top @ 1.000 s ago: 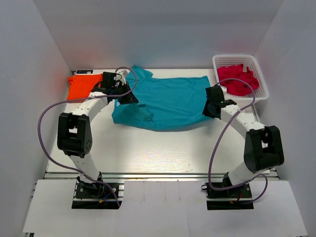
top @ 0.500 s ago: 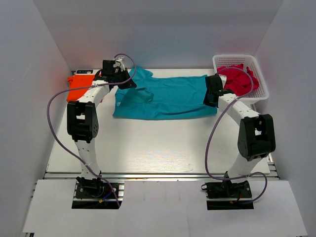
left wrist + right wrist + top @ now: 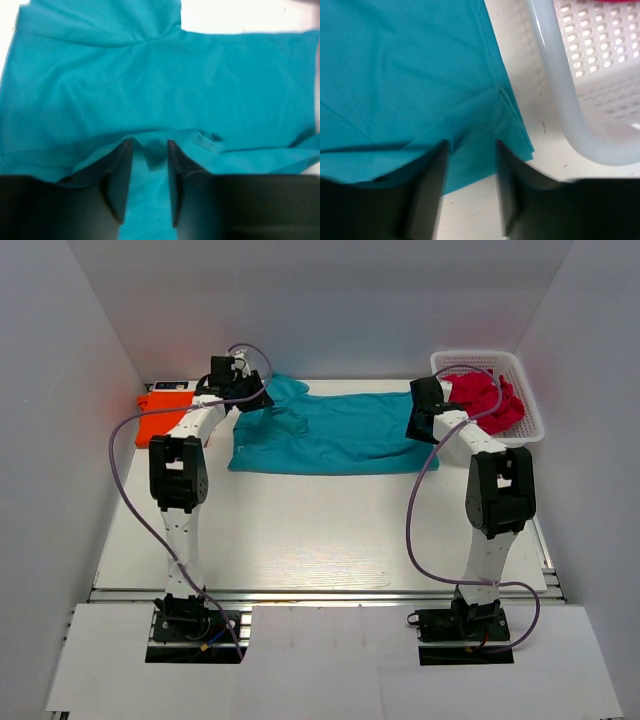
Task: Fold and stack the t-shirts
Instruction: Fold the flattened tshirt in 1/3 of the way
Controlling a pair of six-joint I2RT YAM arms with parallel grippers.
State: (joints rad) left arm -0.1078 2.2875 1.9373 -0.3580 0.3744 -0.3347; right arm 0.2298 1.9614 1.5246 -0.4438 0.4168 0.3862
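The teal t-shirt (image 3: 330, 435) lies folded lengthwise into a long band across the back of the table. An orange t-shirt (image 3: 165, 415) sits folded at the back left. My left gripper (image 3: 245, 392) hovers at the teal shirt's left end, by its sleeve. In the left wrist view it (image 3: 149, 142) is open, with a loose ridge of teal fabric (image 3: 150, 75) between the fingers. My right gripper (image 3: 420, 420) is at the shirt's right end. In the right wrist view it (image 3: 470, 145) is open above the hem corner of the teal fabric (image 3: 410, 65).
A white plastic basket (image 3: 530, 430) holding crumpled red cloth (image 3: 485, 400) stands at the back right, its wall (image 3: 560, 100) close to my right fingers. White enclosure walls ring the table on three sides.
Both arms carried the teal shirt's near edge toward the back, folding it in half lengthwise. Both grippers, shut on the fabric before, now stand open.
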